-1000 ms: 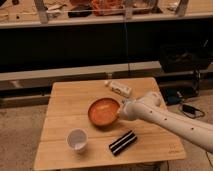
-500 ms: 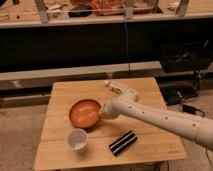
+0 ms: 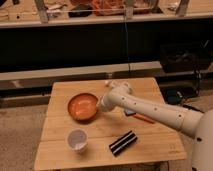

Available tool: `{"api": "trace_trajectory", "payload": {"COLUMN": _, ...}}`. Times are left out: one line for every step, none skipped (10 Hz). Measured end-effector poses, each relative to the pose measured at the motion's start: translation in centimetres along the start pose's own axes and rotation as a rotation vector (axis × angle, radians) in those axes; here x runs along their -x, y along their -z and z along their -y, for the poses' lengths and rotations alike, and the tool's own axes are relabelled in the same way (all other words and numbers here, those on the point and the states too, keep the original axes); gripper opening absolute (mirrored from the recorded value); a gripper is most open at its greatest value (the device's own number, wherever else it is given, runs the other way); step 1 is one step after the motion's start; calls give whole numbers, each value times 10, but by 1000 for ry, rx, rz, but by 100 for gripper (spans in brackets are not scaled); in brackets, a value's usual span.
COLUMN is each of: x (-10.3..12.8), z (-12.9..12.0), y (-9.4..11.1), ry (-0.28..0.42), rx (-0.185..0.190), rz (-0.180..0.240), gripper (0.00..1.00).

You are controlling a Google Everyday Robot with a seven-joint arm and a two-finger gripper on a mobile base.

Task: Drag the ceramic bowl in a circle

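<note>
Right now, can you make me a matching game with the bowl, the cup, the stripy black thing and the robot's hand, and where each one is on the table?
Things:
1. ceramic bowl
2. white cup
3. black striped packet
4. gripper

Places:
A. nearest the front left corner of the table
B. at the bowl's right rim
C. left of the table's middle, behind the cup
D. near the front edge, to the right of the cup

Pairs: 1-C, 2-A, 3-D, 4-B.
</note>
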Motion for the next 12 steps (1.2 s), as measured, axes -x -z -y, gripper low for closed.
{"api": "trace_trajectory", "payload": {"x": -9, "z": -13, "y": 6, "ry": -32, "rx": 8, "rz": -23, "gripper": 2}}
{"api": "trace_trajectory", "payload": {"x": -21, "z": -31, "y": 16, "ry": -67, "rx": 18, "rz": -52, "gripper": 2}}
{"api": "trace_trajectory", "payload": {"x": -35, "z": -55, "y": 30, "ry": -110, "rx": 31, "rz": -84, "gripper": 2}}
{"api": "trace_trajectory", "payload": {"x": -44, "z": -74, "y": 42, "ry": -147, "rx": 40, "rz": -109, "gripper": 2}}
{"api": "trace_trajectory", "payload": {"x": -51, "z": -90, "y": 52, "ry": -175, "rx": 48, "rz": -129, "gripper": 2}}
{"api": "trace_trajectory", "payload": {"x": -61, "z": -112, "y": 69, "ry": -212, "rx": 54, "rz": -156, "gripper": 2}}
{"api": "trace_trajectory", "payload": {"x": -64, "z": -129, "y": 82, "ry": -221, "rx": 56, "rz": -163, "gripper": 2}}
{"api": "trace_trajectory", "payload": {"x": -65, "z": -140, "y": 91, "ry": -224, "rx": 56, "rz": -167, "gripper": 2}}
{"api": "trace_trajectory", "payload": {"x": -60, "z": -151, "y": 103, "ry": -220, "rx": 54, "rz": -165, "gripper": 2}}
{"api": "trace_trajectory", "payload": {"x": -54, "z": -156, "y": 108, "ry": -211, "rx": 54, "rz": -158, "gripper": 2}}
{"api": "trace_trajectory", "payload": {"x": -46, "z": -158, "y": 111, "ry": -202, "rx": 54, "rz": -152, "gripper": 2}}
{"api": "trace_trajectory", "payload": {"x": -35, "z": -156, "y": 113, "ry": -186, "rx": 54, "rz": -141, "gripper": 2}}
